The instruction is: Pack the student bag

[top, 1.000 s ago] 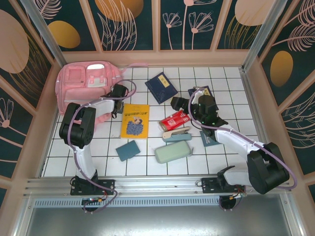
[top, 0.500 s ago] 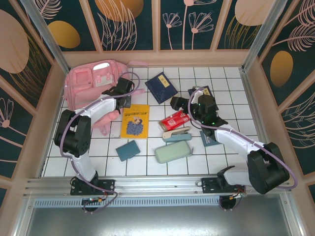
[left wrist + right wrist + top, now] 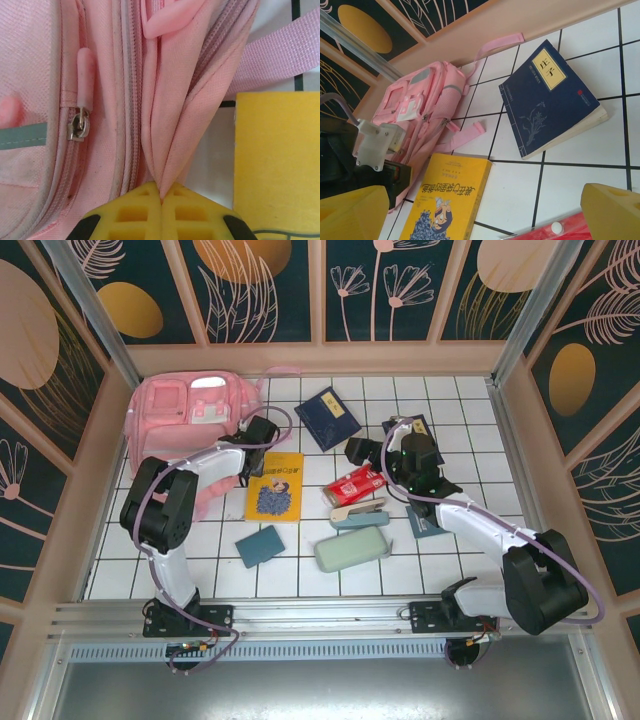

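Student bag [image 3: 180, 420]: pink backpack, at 10 o'clock on the tiled bench [image 3: 460, 410]. Left end effector [image 3: 161, 192]: closed, pinching a fold of its fabric. Right end effector [image 3: 482, 215]: jaws fully apart, empty. Yellow book [image 3: 275, 485]: at the bag's 4 o'clock.

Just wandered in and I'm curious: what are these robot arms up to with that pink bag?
Two robot arms are working on packing the pink student bag. The left gripper is shut on a fold of the bag's fabric, next to a zipper. The right gripper hangs open above the red packet, holding nothing. A yellow book, a navy book and a green pencil case lie out on the tiled table.
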### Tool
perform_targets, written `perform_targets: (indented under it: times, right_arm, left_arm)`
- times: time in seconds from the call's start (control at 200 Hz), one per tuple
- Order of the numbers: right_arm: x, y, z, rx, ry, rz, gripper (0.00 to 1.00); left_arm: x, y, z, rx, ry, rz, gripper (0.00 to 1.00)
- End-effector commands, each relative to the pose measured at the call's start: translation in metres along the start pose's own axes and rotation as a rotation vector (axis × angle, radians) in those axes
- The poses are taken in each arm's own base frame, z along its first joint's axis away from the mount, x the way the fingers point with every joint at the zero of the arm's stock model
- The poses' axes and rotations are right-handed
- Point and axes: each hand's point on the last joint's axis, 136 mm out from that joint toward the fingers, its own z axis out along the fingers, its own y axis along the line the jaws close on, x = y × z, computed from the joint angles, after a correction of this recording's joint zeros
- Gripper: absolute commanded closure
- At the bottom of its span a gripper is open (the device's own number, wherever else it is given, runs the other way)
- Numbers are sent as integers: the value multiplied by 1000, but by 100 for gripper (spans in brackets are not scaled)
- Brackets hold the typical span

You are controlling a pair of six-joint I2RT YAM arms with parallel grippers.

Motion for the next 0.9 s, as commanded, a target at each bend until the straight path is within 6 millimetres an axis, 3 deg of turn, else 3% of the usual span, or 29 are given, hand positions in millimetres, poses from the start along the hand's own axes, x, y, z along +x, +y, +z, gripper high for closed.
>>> perform_targets:
  times: [0.0, 0.235, 0.561, 0.636, 0.896]
  right_arm:
    - [-8, 10, 3, -16, -8, -25, 1]
    - [-7, 10, 5, -17, 0, -27, 1]
    - [-7, 13, 4, -24, 0, -31, 1]
    - [-6, 14, 4, -25, 5, -32, 1]
    - [3, 15, 17, 0, 55, -46, 2]
  left_arm:
    - [7, -18, 2, 93, 28, -73, 100]
    - [-10, -83, -28, 288, -20, -112, 100]
    - [-16, -157, -51, 381, -37, -78, 100]
    - [-17, -156, -52, 364, -43, -81, 100]
    - [-20, -123, -64, 261, -98, -42, 100]
